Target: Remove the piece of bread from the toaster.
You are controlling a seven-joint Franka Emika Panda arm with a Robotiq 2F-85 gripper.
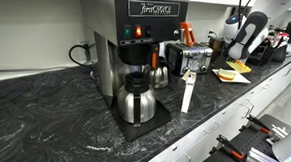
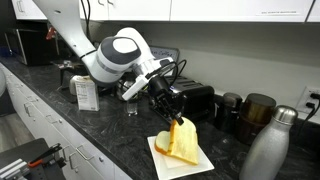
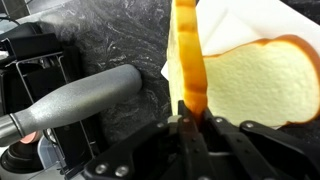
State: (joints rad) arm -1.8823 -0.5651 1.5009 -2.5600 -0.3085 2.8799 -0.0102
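— Holding what, in this panel?

— Jaws of the gripper [image 3: 185,122] are closed on the piece of bread [image 3: 185,55], pinched at its near edge. The slice is seen edge-on, its long axis running straight out from the fingertips.

— And the toaster [image 2: 196,98]?

— Off to one side of the jaws and behind them, apart from the slice (which is clear of the slot). Beyond the fingertips lies a white sheet [image 3: 230,25] bearing a second slice [image 3: 255,85], flat and just beside the held one; whether the two touch cannot be told. The likely next move is to release the slice. Count: one arm [image 2: 110,55], one gripper, one toaster, two slices, one sheet.
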